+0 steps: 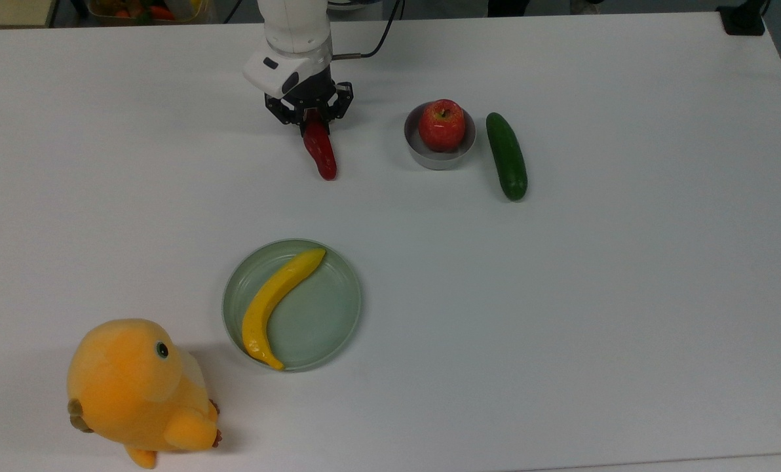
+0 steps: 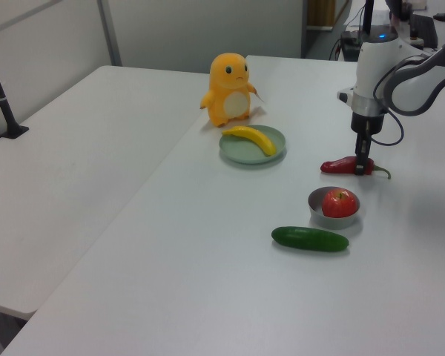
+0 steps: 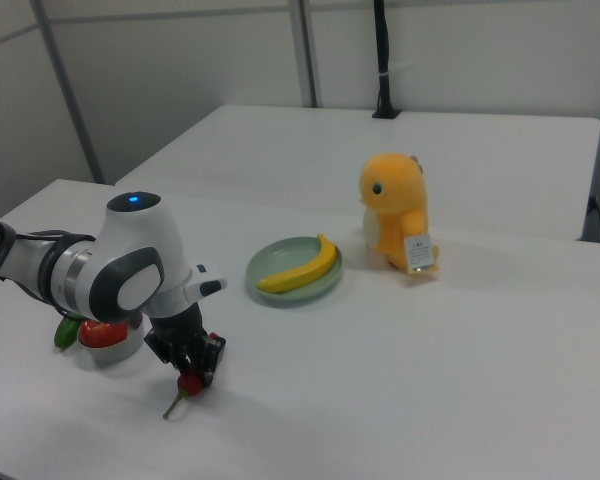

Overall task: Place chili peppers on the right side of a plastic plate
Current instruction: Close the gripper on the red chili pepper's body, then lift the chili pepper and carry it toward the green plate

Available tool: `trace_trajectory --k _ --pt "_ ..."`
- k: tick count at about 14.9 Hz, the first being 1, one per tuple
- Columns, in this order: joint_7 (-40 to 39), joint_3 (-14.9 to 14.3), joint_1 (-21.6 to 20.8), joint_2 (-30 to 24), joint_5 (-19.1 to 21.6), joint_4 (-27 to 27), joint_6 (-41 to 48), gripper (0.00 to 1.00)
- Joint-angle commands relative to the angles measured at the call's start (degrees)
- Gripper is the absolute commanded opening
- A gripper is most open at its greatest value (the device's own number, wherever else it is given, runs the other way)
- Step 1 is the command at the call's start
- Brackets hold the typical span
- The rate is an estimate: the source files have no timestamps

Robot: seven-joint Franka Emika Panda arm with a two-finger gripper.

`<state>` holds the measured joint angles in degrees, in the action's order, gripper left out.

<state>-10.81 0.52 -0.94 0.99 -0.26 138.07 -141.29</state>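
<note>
Top view: clenched the gripper (image 1: 310,121) on the stem end of the chili (image 1: 322,154), pinching across its thick shoulder and leaving the red body trailing out toward the top view's lower right. Could not tell whether the tapered tip had come clear of the table (image 1: 561,328) or was touching it. Showed the same grip in the left view, with the gripper (image 2: 364,165) close above the tabletop and the chili (image 2: 341,165) lying almost level. Let the curled green stem poke out below the gripper (image 3: 192,375) in the right view.

Called, by the look of it, for a straight lift first, high enough to carry the drooping tip over a low rim. Held the chili well off its middle, so risked a swing or a twist in the jaws; asked for a slow, level carry. Then needed travel toward the plastic plate (image 1: 338,328), well apart from the chili. Found the banana (image 1: 276,305) on the plate toward the top view's left, curving from the upper rim to the lower left. Left the plate's right half mostly bare in the top view. Probably meant that bare half as the target, though possibly reckoned the task's right the other way round. Wanted a low release, with the chili set down beside the banana, not across it.

Further out, hung the wrist nearly vertical over the chili, black gripper body under the white flange. Reached in from the top view's upper edge. Stood just beside the grey bowl (image 1: 439,160) holding the apple (image 1: 441,124), with the cucumber (image 1: 506,155) beyond.
</note>
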Motion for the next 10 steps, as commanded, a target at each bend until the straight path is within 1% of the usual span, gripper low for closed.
trace_trajectory --k 1,4,7,9,10 --pt "-0.6 0.0 0.1 -1.6 -0.6 -0.2 1.4 0.26" --pt "-1.1 0.0 0.7 -3.0 -0.5 -2.2 5.6 0.26" --pt "-1.0 -0.3 0.9 -4.1 -0.5 -5.7 10.4 0.27" --pt "-1.0 -0.7 1.1 -4.0 -0.4 -9.7 15.1 0.27" --pt "-1.0 -1.0 1.6 -3.7 -0.4 -13.5 18.8 0.27"
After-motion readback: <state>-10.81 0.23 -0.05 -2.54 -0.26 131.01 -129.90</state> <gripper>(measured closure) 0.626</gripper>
